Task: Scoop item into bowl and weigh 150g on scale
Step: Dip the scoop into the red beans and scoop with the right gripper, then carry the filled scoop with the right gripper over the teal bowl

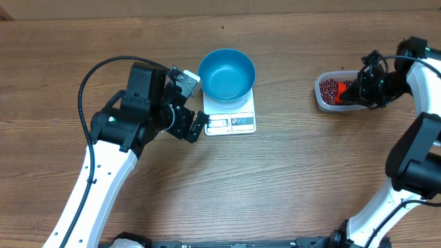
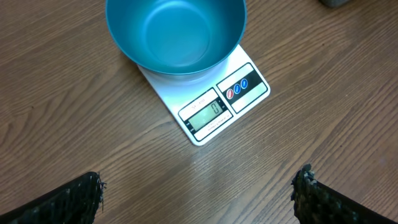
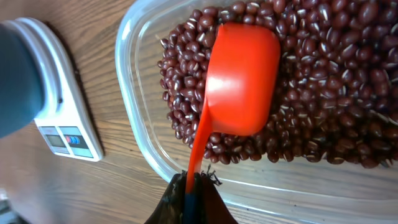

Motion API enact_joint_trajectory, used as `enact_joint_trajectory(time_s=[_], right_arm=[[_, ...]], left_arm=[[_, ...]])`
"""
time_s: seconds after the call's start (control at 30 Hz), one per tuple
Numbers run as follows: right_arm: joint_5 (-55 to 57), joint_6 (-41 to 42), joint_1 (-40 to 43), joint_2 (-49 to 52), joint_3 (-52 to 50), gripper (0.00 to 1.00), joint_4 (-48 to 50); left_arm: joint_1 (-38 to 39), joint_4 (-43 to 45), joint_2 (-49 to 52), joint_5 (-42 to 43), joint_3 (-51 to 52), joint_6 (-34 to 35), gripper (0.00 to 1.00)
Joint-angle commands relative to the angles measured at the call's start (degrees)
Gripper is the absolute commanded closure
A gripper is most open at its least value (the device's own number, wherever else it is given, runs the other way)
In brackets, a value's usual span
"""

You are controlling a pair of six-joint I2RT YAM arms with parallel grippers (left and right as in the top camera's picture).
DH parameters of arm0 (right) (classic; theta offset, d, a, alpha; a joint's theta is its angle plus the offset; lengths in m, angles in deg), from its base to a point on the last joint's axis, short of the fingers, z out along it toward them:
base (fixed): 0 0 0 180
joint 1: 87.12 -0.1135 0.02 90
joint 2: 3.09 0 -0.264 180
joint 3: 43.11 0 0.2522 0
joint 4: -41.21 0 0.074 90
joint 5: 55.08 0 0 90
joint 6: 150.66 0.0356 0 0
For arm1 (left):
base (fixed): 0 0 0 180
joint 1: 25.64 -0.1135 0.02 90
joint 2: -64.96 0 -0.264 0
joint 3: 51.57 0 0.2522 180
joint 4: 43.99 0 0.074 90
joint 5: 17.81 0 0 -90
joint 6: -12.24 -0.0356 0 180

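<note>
Now, table (image 1: 289, 179): a brown wood-grain top fills the overhead view, with both arms working over it.
Left arm (image 1: 103, 172): white and black, it reaches in from the lower left, its wrist just beside the scale's left edge.
Right arm (image 1: 413, 151): it bends in from the right edge, wrist over the tub.
Tub (image 1: 320, 96): clear plastic with rounded corners, it sits on the table well to the right of the scale.
Bowl (image 1: 227, 74): bright blue and round, it stands upright and empty on the far part of the scale.
Scale (image 1: 231, 122): flat and white at centre table; its display (image 2: 208, 111) reads zero, and the buttons (image 2: 238, 88) sit beside it.
Left gripper (image 1: 194, 102): jaws spread wide, holding nothing, it hangs over bare table to the left of the scale.
Right gripper (image 3: 193, 193): clamped tight on the thin handle of the scoop.
Scoop (image 3: 239, 81): orange-red, its head rests on the beans inside the tub.
Beans (image 3: 323, 93): small and dark red-brown, they lie heaped in the tub; none show in the bowl.
</note>
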Motion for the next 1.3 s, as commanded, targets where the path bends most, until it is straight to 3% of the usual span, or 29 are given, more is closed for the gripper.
enact_joint_trajectory(time_s=[0.0,0.67,0.97,1.27], right_arm=[[-9.27,-1.16,2.43,1.18,-1.99,0.96,0.76],[-26.45,-7.72,15.76,1.18,-1.99,0.96,-5.29],[-33.2,-23.56,19.12,1.18,-1.99,0.96,-17.16],[-39.74,-32.35,18.95,1.18,-1.99,0.96,-25.09]], left_arm=[[-0.22,0.22,0.33,0.26,-0.02,0.61,0.0],[-0.22,0.22,0.33,0.26,-0.02,0.61,0.0],[-0.22,0.22,0.33,0.26,-0.02,0.61,0.0],[-0.22,0.22,0.33,0.26,-0.02,0.61,0.0]])
